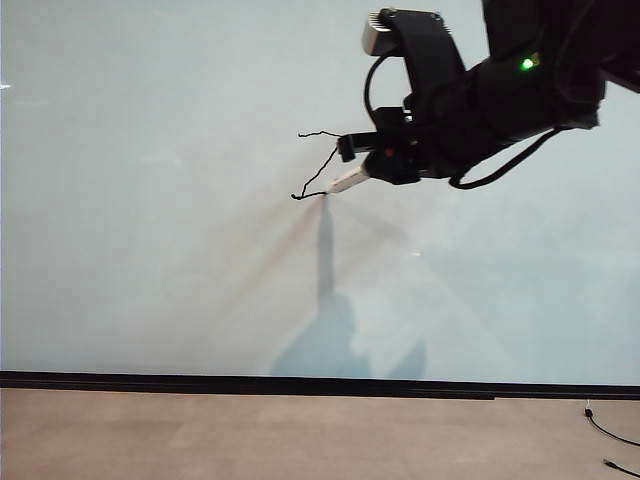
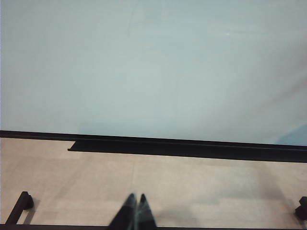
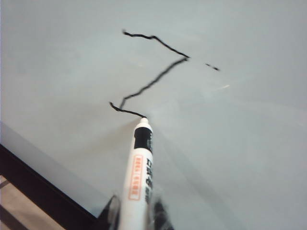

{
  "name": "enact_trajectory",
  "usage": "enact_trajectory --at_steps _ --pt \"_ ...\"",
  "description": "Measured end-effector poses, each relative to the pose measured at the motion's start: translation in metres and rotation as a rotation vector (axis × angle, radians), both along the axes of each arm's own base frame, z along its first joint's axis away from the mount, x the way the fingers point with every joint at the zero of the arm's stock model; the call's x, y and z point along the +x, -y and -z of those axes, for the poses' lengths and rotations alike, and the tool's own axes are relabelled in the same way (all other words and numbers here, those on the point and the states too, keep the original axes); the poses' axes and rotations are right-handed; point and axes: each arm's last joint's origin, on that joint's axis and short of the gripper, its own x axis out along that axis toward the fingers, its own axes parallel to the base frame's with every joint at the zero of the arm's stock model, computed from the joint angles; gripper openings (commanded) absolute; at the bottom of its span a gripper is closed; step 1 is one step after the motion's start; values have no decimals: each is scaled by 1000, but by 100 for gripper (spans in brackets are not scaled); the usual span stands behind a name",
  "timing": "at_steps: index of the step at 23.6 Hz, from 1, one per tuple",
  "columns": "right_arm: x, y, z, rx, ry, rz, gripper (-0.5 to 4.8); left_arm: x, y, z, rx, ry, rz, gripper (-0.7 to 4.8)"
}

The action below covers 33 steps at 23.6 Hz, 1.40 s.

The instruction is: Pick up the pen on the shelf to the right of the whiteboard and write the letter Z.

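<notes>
Two strokes of the letter Z were already on the whiteboard, plus the start of the bottom bar. The right gripper was clamped on the pen, jaws pinching the barrel near its back end. The pen tip sat against the board at the end of the short bottom stroke. In the exterior view that gripper reached in from the upper right, the pen angled down-left to the board.

The left gripper was parked low over the tan floor, fingers together, holding nothing, well apart from the writing.

Risks, as judgement: the bottom bar was only a stub, so lifting off now would leave the Z unfinished. The top stroke had a stray dash beyond its corner, so contact looked patchy; too little pressure could break the last bar the same way. Too much pressure could push the pen back through the jaws or tilt it, since the grip was far from the tip. Lines were wobbly already; a drifting bar would make the letter hard to read.
</notes>
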Motion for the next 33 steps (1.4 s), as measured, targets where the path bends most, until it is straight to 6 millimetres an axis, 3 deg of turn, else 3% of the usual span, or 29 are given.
enact_trajectory --at_steps 33 --pt "-7 10 -5 -26 -8 70 -6 0 0 0 0 0 1 -5"
